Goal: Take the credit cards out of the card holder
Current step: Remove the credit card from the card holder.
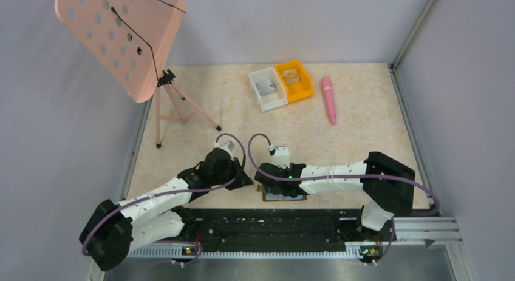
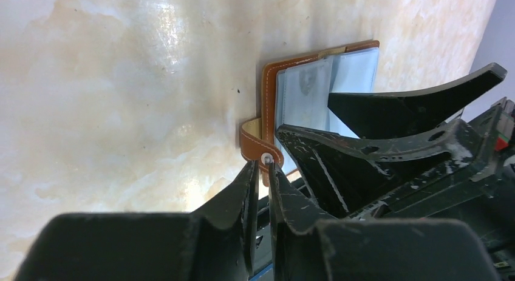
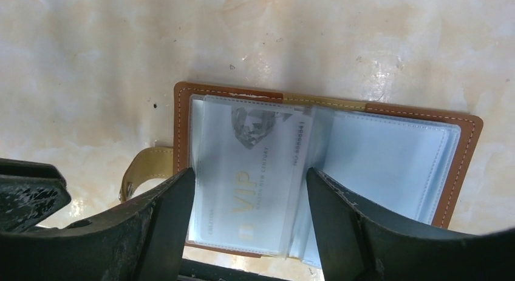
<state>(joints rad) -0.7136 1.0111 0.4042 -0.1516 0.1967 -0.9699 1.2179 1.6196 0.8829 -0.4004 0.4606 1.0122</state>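
Observation:
The card holder [image 1: 285, 197] lies open at the table's near edge, brown leather [image 3: 467, 153] with pale blue clear sleeves. One of the credit cards [image 3: 249, 165], whitish with gold "VIP" lettering, sits in the top left sleeve [image 2: 303, 93]. My right gripper [image 3: 249, 190] is open, one finger at each side of that card. My left gripper [image 2: 261, 165] is nearly shut, its tips empty, just left of the clasp tab [image 2: 255, 144] at the holder's left edge. From above, only the right gripper [image 1: 274, 185] is over the holder and hides part of it.
A white bin [image 1: 267, 90] and an orange bin [image 1: 294, 81] stand at the back, with a pink pen [image 1: 328, 99] to their right. A pink perforated music stand [image 1: 121, 38] on a tripod fills the back left. A black rail [image 1: 273, 223] runs just in front of the holder.

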